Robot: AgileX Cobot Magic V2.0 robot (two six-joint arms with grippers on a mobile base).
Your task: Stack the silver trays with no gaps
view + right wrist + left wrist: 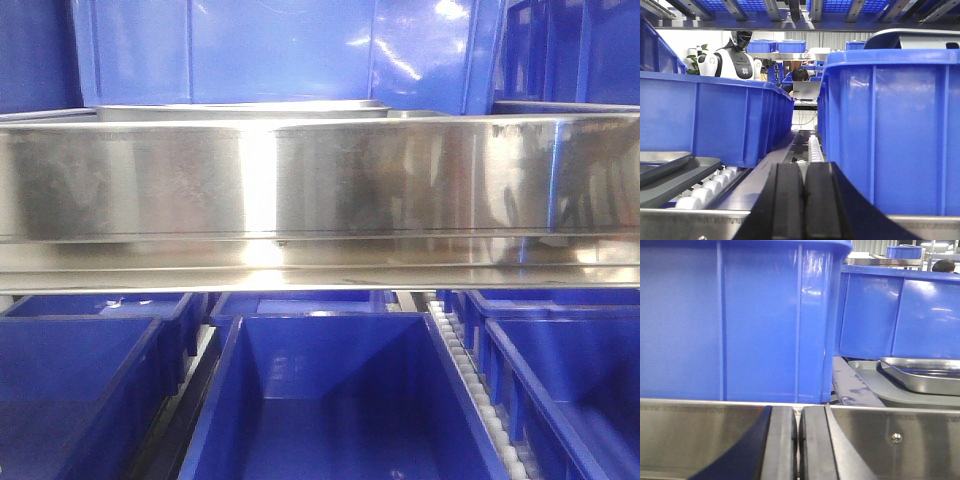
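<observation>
A shiny silver tray (922, 376) with a flat out-turned rim lies behind the steel rail, at the right of the left wrist view. It rests on a duller grey tray (871, 385). The same pair shows at the left edge of the right wrist view: the shiny rim (657, 161) over the grey tray (687, 172). My left gripper (798, 440) is shut and empty, low in front of the rail and left of the trays. My right gripper (803, 200) is shut and empty, right of the trays. Neither gripper shows in the front view.
A broad steel rail (320, 190) with a screw (896, 438) runs across in front of the shelf. Tall blue bins (740, 320) (890, 130) stand on either side of the trays. White rollers (705, 192) carry the shelf. More blue bins (340, 400) sit below.
</observation>
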